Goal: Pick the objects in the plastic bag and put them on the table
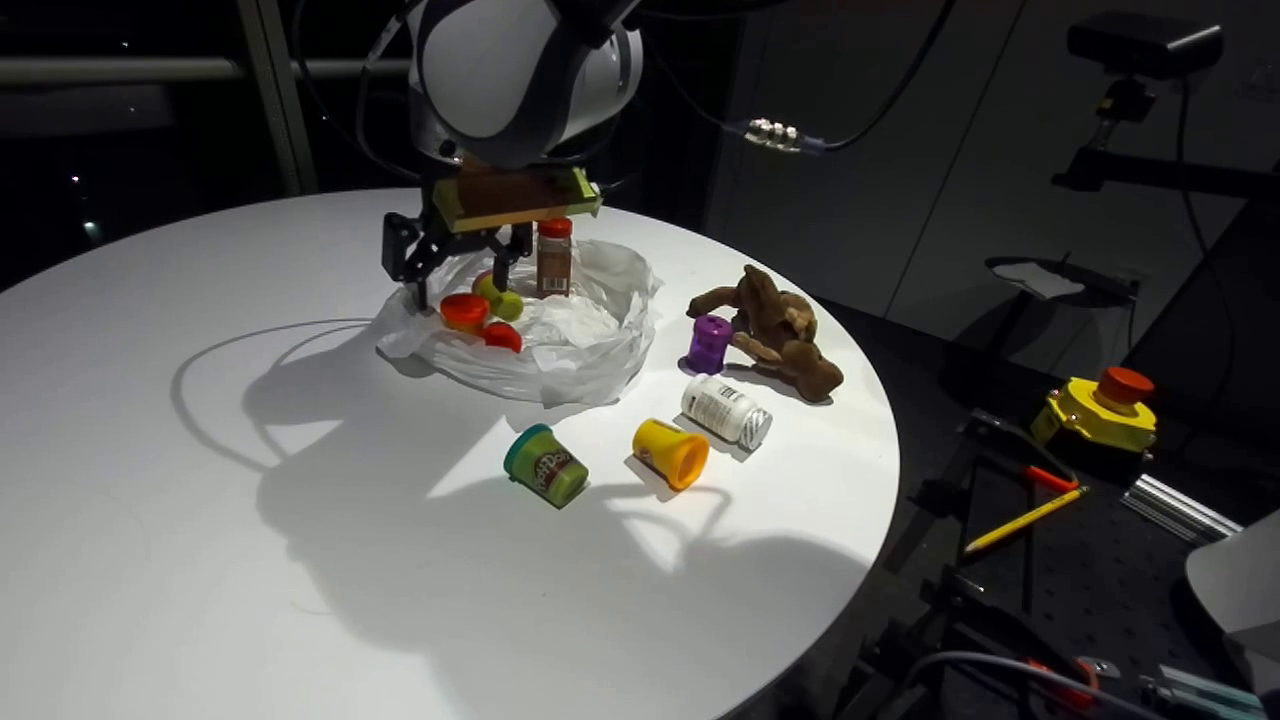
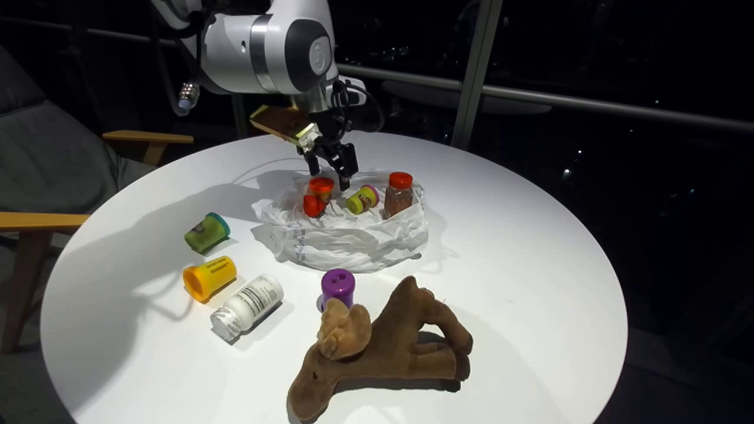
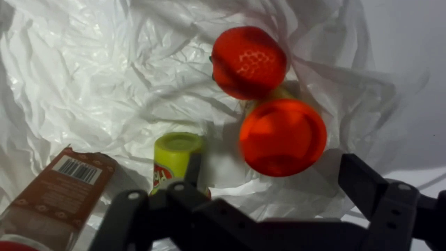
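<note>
Evidently, gripper [image 3: 271,160] hangs empty, jaws spread, prob. to span red-lidded tub [image 3: 283,136] in bag [image 2: 365,244]; plush moose [image 2: 386,353] lies nr. tbl. edge [image 1: 870,435], presumably for clearance.

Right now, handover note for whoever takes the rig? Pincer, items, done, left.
Pincer: open, nothing held; in the wrist view the orange-lidded tub shows within its spread.
In plastic bag: that tub, red strawberry-like toy, lime Play-Doh tub, red-capped jar.
Done, probably: teal-lidded green tub, yellow tub, white bottle, purple container, plush moose are on the table outside the bag; their origin isn't shown.
Left: move the four visible bag items to the table; folds may hide more.
</note>
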